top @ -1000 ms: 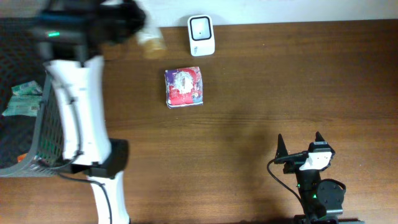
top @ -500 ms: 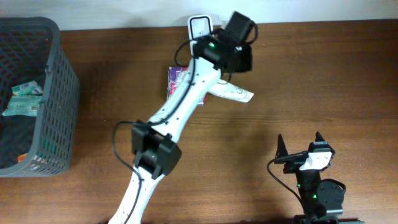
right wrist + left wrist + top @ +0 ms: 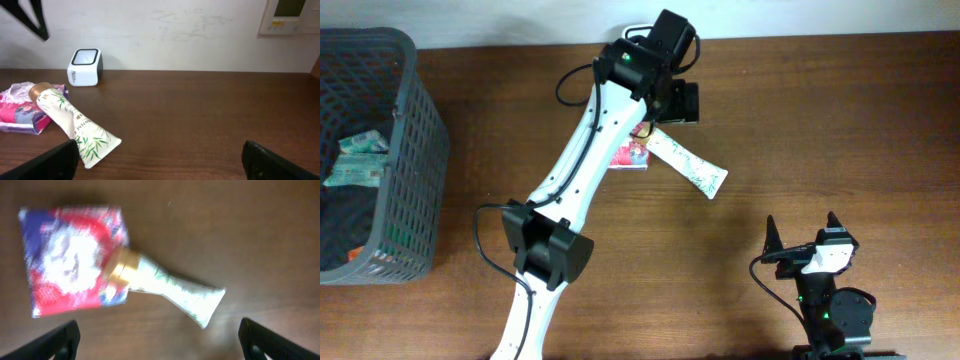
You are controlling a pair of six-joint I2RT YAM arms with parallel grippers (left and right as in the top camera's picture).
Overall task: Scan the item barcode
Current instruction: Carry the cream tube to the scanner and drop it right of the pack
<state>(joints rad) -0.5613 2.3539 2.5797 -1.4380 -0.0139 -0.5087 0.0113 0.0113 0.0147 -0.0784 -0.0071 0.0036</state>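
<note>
The tube (image 3: 175,287) lies just before the scanner (image 3: 85,60), cap on the packet (image 3: 70,260), beneath the left gripper (image 3: 160,340), its jaws spread and empty. Right of the scanner, open brown table (image 3: 840,120) stretches to the right gripper (image 3: 160,157), likewise gaping.

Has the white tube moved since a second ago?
Yes. In the overhead view the white tube went from above-left of the red packet to lying at its right, cap end on the packet.
</note>
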